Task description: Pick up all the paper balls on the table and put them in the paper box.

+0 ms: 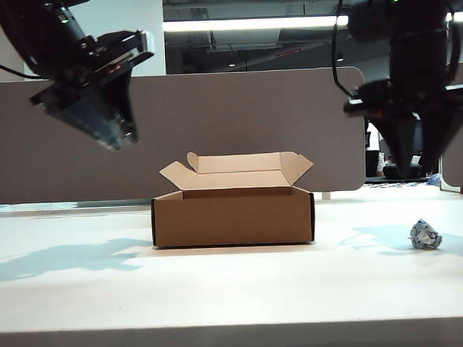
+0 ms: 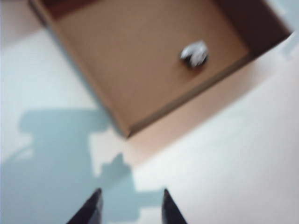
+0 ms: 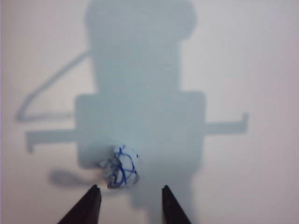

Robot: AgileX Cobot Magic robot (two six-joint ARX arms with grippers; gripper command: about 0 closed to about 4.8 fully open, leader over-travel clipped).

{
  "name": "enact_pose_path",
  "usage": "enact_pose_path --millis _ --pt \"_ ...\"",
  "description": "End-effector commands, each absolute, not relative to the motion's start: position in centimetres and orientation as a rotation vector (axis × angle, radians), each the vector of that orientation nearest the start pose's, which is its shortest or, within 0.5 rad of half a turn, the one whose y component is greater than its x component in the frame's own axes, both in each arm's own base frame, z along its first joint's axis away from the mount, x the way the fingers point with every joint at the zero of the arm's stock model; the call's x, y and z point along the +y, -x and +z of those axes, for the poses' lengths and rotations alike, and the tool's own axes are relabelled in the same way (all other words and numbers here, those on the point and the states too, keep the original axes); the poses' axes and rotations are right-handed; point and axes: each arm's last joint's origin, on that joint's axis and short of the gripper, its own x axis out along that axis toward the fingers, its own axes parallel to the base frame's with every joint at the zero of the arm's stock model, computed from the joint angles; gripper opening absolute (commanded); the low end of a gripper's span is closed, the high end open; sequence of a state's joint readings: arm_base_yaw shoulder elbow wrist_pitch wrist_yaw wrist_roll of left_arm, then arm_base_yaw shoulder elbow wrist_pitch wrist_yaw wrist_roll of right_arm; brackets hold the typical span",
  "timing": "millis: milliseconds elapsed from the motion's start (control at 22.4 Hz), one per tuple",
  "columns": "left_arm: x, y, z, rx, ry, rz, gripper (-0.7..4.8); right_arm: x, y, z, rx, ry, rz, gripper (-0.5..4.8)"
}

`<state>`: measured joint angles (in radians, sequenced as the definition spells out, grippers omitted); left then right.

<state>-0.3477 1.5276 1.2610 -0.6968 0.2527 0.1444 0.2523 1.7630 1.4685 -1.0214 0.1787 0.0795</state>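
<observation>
While one paper ball (image 2: pixel 194 53) lies inside the paper box (image 1: pixel 233 215) mid-table (image 1: pixel 220 288), another paper ball (image 1: pixel 425 234) sits near the right edge; left gripper (image 2: pixel 130 207) and right gripper (image 3: pixel 130 205) hang parted, empty.

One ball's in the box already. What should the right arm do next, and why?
Probably lower the right hand straight onto the ball on the table: its fingers stand open and empty above it. The left hand hangs empty beside the box.
</observation>
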Motion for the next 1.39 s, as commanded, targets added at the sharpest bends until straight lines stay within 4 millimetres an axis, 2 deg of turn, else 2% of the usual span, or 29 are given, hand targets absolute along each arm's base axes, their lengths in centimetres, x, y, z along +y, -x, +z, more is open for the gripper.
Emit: enact_pose_path --millis 45,179,357,581,760,938,1117,1385 --pt "-10.9 -28.3 28.5 0.996 -0.198 -0.594 1.57 8.0 -32.9 24.4 1.342 0.227 0.006 1.85" --pt "-10.4 -26.8 29.4 0.956 -0.188 -0.591 1.56 7.9 -32.4 22.9 1.382 0.231 0.003 1.85" --pt "-8.8 -22.6 30.8 0.864 -0.174 -0.566 1.56 7.9 -32.1 21.3 1.380 0.201 0.019 1.85" --pt "-7.4 -19.1 31.4 0.788 -0.176 -0.511 1.56 8.2 -32.5 21.4 1.342 0.177 0.036 2.01" --pt "-5.7 -14.9 31.1 0.702 -0.153 -0.462 1.56 8.1 -32.6 21.4 1.321 0.190 0.014 2.03" --pt "-5.1 -13.2 31.4 0.662 -0.151 -0.460 1.56 8.2 -32.9 21.5 1.298 0.181 0.018 2.03" --pt "-5.0 -13.0 31.4 0.662 -0.151 -0.460 1.56 8.2 -32.9 21.4 1.298 0.178 0.015 2.03" --pt "-5.0 -12.9 31.4 0.660 -0.150 -0.460 1.56 8.0 -32.2 19.7 1.326 0.181 0.010 1.98"
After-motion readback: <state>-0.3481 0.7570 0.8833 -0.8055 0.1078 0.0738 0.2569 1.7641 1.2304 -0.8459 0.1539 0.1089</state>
